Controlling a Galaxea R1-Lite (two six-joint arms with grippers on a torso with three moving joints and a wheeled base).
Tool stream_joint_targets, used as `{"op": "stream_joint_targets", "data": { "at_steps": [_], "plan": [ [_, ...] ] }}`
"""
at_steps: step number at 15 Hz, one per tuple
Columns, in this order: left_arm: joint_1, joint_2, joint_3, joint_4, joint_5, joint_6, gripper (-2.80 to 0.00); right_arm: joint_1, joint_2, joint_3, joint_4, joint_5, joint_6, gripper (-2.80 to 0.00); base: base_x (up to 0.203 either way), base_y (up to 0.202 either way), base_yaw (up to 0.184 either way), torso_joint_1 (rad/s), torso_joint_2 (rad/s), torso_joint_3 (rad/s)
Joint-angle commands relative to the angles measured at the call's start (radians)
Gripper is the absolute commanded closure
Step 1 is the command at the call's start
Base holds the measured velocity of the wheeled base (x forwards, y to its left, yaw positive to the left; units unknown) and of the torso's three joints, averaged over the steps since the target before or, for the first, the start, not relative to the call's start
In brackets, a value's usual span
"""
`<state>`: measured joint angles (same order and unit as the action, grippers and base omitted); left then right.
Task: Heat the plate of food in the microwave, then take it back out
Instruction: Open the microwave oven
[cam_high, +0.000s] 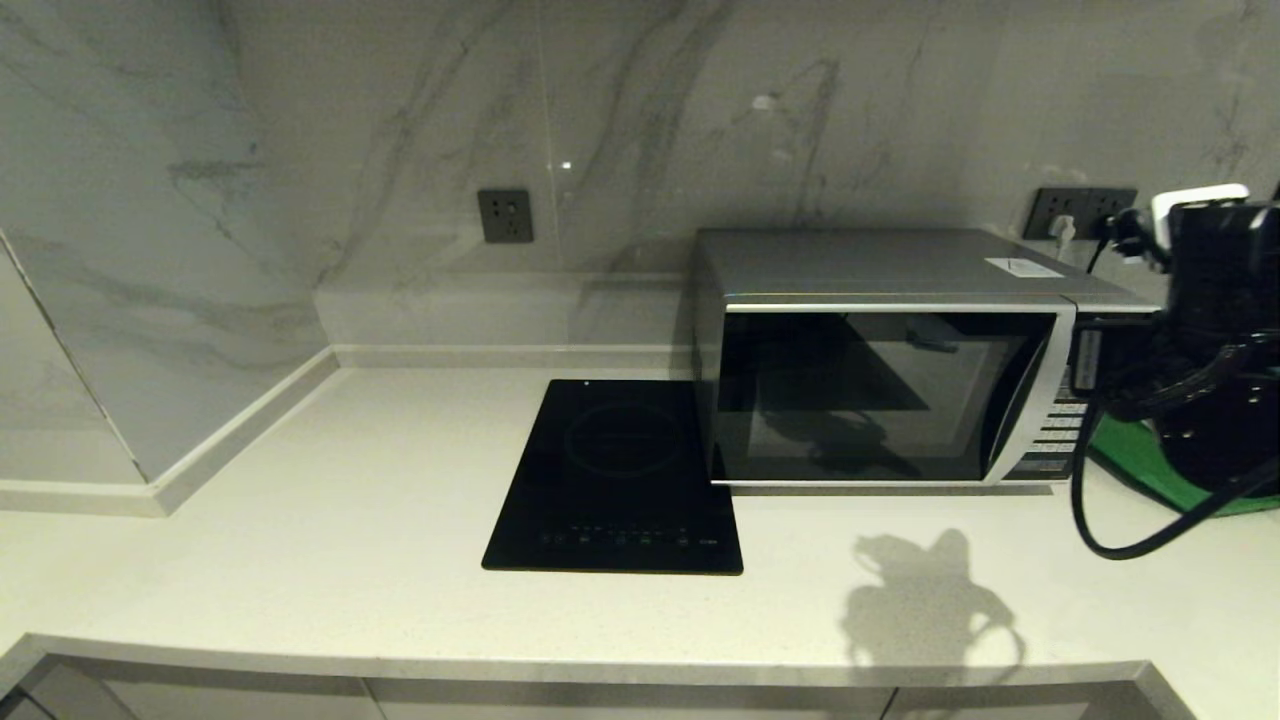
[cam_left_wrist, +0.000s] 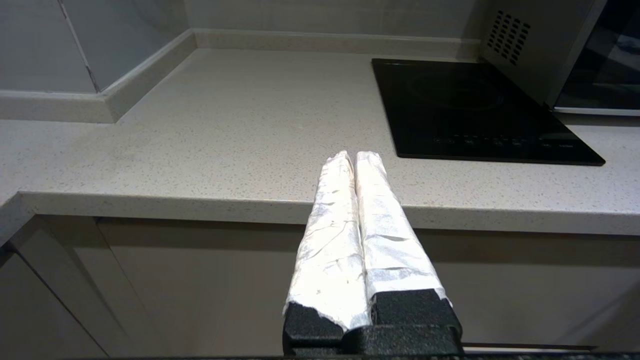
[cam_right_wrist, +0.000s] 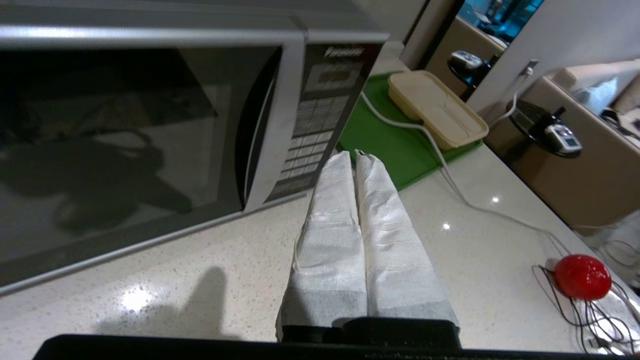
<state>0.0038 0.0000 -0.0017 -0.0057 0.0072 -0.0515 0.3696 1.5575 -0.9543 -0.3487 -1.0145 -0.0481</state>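
The microwave (cam_high: 880, 370) is showing silver with dark glass, the cooktop (cam_high: 615, 480) gleaming black, the counter (cam_high: 350, 560) looking speckled cream, the tray (cam_right_wrist: 395, 140) glowing green.

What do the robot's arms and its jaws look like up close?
Each gripper, left gripper and right gripper, has two long tapering fingers wrapped in crinkled white tape on black bases. The right arm is bulky, black, with looping black cables.

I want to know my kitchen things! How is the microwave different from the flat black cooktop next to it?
The microwave is a tall silver box; the cooktop is a flat black slab. The microwave has a dark glass door, shut, with rows of buttons beside it; the cooktop has a faint ring on top and small marks along its front edge. Both sit on the counter, side by side.
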Motion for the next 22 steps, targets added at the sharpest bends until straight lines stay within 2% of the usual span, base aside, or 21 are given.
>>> {"op": "stream_joint_targets", "data": {
  "at_steps": [1, 5, 8, 12, 17, 22],
  "plan": [
    [0.0, -0.001, 0.0, 0.0, 0.0, -0.001, 0.0, 0.018, 0.144, 0.009, -0.038, -0.041, 0.002, -2.8, 0.0, 0.0, 0.0, 0.0, 0.0, 0.0],
    [0.001, -0.002, 0.0, 0.0, 0.0, -0.001, 0.0, 0.016, 0.241, 0.04, -0.103, -0.053, 0.019, -2.8, 0.0, 0.0, 0.0, 0.0, 0.0, 0.0],
    [-0.001, 0.0, 0.0, 0.0, 0.0, -0.001, 0.0, 0.008, 0.344, 0.022, -0.12, -0.071, 0.115, -2.8, 0.0, 0.0, 0.0, 0.0, 0.0, 0.0],
    [0.001, -0.001, 0.0, 0.0, 0.0, -0.001, 0.0, -0.063, 0.413, -0.01, -0.121, -0.091, 0.235, -2.8, 0.0, 0.0, 0.0, 0.0, 0.0, 0.0],
    [0.001, 0.0, 0.0, 0.0, 0.0, -0.001, 0.0, -0.09, 0.47, -0.07, -0.121, -0.098, 0.302, -2.8, 0.0, 0.0, 0.0, 0.0, 0.0, 0.0],
    [0.001, -0.001, 0.0, 0.0, 0.0, -0.001, 0.0, -0.112, 0.529, -0.163, -0.121, -0.08, 0.307, -2.8, 0.0, 0.0, 0.0, 0.0, 0.0, 0.0]
  ]
}}
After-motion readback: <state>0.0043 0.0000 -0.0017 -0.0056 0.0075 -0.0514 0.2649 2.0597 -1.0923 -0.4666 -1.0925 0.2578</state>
